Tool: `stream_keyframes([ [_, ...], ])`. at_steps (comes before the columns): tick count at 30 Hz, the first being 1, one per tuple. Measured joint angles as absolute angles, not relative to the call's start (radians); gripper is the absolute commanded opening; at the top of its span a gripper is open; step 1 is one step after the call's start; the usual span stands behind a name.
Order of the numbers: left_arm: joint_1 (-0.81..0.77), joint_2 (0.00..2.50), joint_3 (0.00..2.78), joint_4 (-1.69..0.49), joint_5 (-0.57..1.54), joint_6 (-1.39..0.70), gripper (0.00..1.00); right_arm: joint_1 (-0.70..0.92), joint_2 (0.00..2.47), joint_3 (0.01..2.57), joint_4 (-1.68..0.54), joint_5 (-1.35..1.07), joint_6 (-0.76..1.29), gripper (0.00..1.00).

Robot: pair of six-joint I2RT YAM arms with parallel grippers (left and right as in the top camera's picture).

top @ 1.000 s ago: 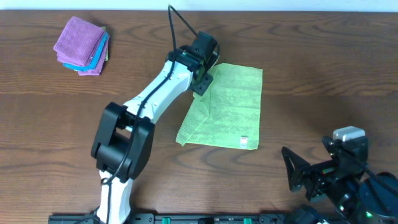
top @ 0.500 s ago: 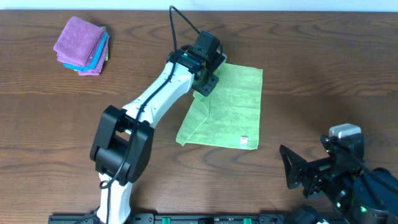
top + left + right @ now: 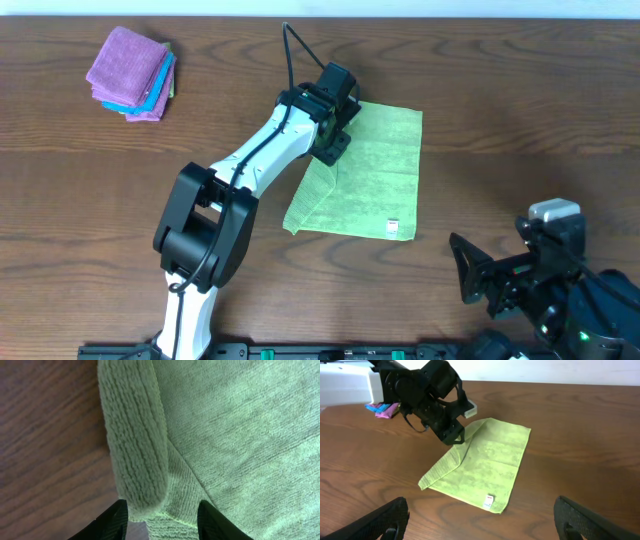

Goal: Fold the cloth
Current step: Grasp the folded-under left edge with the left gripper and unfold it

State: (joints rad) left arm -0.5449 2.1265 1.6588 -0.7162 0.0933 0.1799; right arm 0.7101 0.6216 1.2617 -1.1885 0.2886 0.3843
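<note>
The left arm (image 3: 265, 145) has white shells between black joints and a thin black cable (image 3: 291, 45) at its wrist. The right arm (image 3: 575, 305) is black with a pale grey block (image 3: 558, 212); its fingers (image 3: 375, 520) are black wedges.

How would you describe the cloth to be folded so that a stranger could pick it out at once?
On the wooden table, look near the middle, at the left gripper. There lies the light green cloth, spread out, a small white tag by its near edge. Its neighbours, the purple cloth and the blue cloth, sit stacked and folded small in the far left corner.
</note>
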Motion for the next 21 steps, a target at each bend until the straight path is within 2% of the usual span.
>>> stream_keyframes([
  [8, -0.545, 2.128, 1.59, -0.641, 0.066, 0.18, 0.44, 0.71, 0.622, 1.262, -1.188, 0.289, 0.384, 0.92],
  [12, -0.545, 2.128, 1.59, -0.614, 0.025, 0.181, 0.27, 0.71, 0.622, 1.262, -1.189, 0.288, 0.384, 0.92],
  [18, -0.545, 2.128, 1.59, -0.597, -0.01, 0.181, 0.19, 0.71, 0.622, 1.262, -1.19, 0.288, 0.384, 0.91],
  [21, -0.545, 2.128, 1.59, -0.596, -0.016, 0.178, 0.11, 0.71, 0.622, 1.262, -1.191, 0.288, 0.384, 0.91],
])
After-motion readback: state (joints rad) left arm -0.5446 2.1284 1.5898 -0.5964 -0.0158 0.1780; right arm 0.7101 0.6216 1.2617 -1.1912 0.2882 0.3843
